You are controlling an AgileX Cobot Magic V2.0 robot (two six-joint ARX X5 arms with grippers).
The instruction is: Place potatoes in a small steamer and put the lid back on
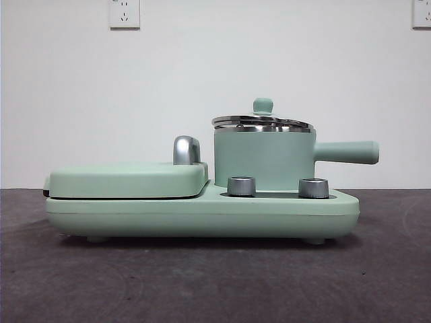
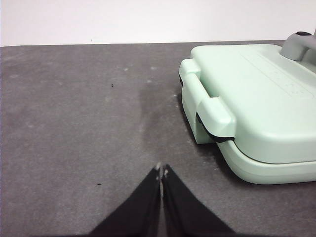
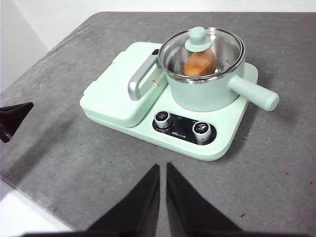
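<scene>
White wall [image 1: 215, 81] – two sockets [image 1: 124, 13]; grey tabletop [image 1: 202, 282].

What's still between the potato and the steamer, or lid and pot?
Nothing visible. The potato already sits inside the small steamer, and the lid rests on its rim. Left gripper and right gripper are both shut, clear of it.

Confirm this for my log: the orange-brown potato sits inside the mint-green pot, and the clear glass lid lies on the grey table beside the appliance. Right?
Not quite. The clear glass lid is not on the table; it sits on the mint-green pot, as the right wrist view shows. The orange-brown potato is indeed inside, seen through the glass.
</scene>
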